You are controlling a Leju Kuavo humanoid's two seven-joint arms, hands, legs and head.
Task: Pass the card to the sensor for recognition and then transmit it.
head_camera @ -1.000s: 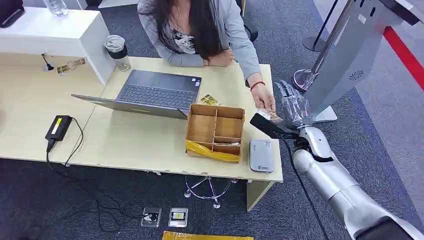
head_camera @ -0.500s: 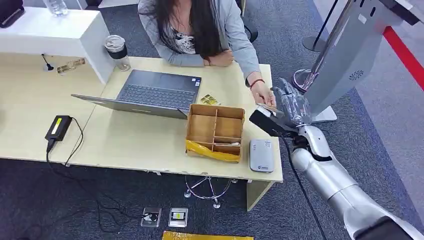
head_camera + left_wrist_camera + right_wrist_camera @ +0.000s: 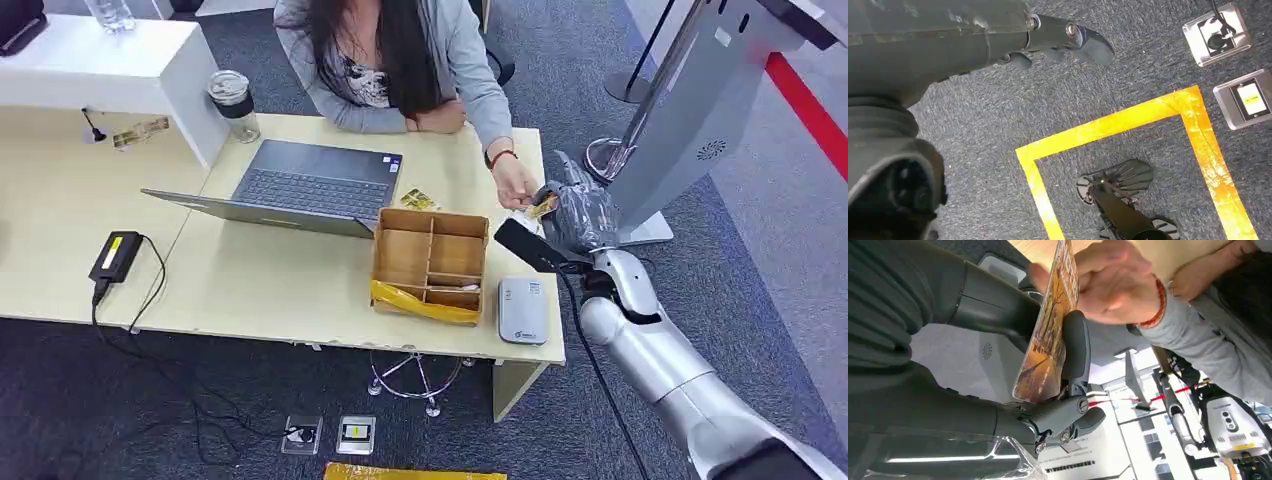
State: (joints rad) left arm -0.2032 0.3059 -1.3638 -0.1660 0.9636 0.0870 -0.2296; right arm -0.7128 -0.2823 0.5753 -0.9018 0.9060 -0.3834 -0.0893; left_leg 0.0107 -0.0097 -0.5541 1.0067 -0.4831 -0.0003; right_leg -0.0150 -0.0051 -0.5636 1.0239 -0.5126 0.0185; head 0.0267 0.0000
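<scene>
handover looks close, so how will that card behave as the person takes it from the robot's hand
The card looks thin, flat and unbent in the right hand, so probably stiff and light. Its glossy printed face suggests it could slide out easily once the person's hand pulls.

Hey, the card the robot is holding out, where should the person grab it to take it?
By its free far end. The card stands edge-on, its near half pinched in the right hand, so the person's hand should pinch both flat faces from the desk side, clear of the fingers.
</scene>
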